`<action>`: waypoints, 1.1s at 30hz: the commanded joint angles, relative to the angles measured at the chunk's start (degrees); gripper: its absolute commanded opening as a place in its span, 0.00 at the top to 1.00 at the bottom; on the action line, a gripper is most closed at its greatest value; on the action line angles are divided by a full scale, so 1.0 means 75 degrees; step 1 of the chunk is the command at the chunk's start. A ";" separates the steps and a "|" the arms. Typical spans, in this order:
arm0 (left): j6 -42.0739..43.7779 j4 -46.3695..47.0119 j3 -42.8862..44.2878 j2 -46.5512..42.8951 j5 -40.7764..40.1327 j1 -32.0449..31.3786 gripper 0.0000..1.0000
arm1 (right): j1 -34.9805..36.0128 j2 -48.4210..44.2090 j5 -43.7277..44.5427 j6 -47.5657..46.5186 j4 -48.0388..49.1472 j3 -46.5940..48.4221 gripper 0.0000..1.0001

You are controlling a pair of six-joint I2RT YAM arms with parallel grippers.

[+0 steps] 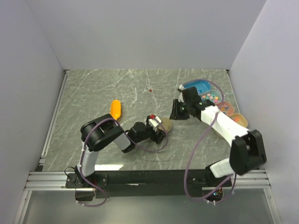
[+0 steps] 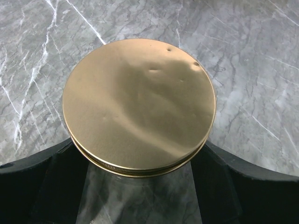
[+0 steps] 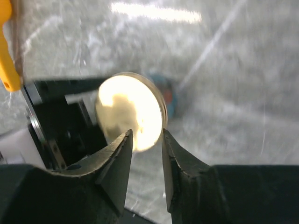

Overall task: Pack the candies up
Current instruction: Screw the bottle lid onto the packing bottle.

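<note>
The left claw grips the gold-lidded jar; the right claw stands slightly open, holding nothing.

A grey marble-patterned table with thin white veins fills the scene, its surface slightly glossy. Pale walls box it in on three sides: a back wall, a left wall and a right wall (all plain, faintly lilac in tint). A side rail of aluminium runs along the table's left edge, and a wider aluminium frame along the near edge. The light is soft and even. A bright streak glints off the tabletop in the right wrist view.
</note>
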 commanded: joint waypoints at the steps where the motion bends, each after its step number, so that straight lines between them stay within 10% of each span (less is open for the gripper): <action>1: -0.0245 -0.0642 -0.0157 -0.0171 0.0365 0.0020 0.20 | -0.0070 0.0850 -0.0408 -0.1111 0.0428 0.0974 0.60; 33: -0.0362 -0.0971 -0.0005 -0.0172 0.0530 0.0044 0.19 | 0.0082 0.2143 -0.1324 -0.2145 0.0792 0.1023 0.60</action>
